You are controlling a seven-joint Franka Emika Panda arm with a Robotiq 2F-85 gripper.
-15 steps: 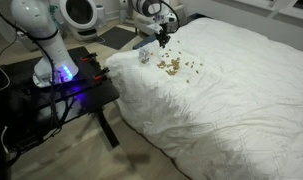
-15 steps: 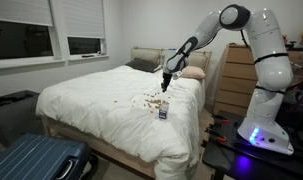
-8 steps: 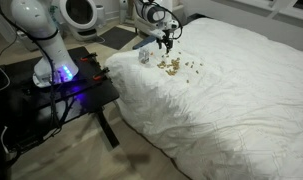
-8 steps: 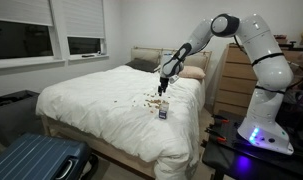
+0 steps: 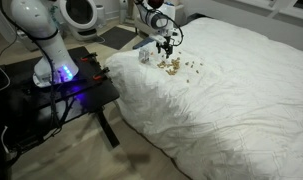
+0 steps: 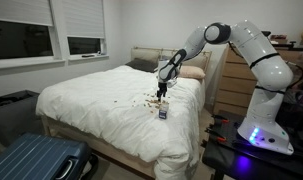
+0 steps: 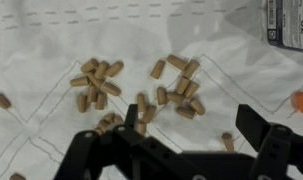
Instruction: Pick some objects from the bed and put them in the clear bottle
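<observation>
- Wrist view: the gripper (image 7: 166, 132) hangs over the bed (image 7: 31, 40), jaws spread wide and empty.
- Target: the pellets (image 7: 141, 95) lie scattered under the jaw gap and just beyond it. Their long axes point in mixed directions, so no single closing line suits them all.
- Destination: the bottle (image 7: 287, 22) stands far right, outside the right finger and apart from the cluster.
- In an exterior view the bottle (image 5: 144, 56) sits near the bed edge, left of the pellets (image 5: 174, 66).
- Judgement: the next move calls for a straight descent onto the densest clump.
</observation>
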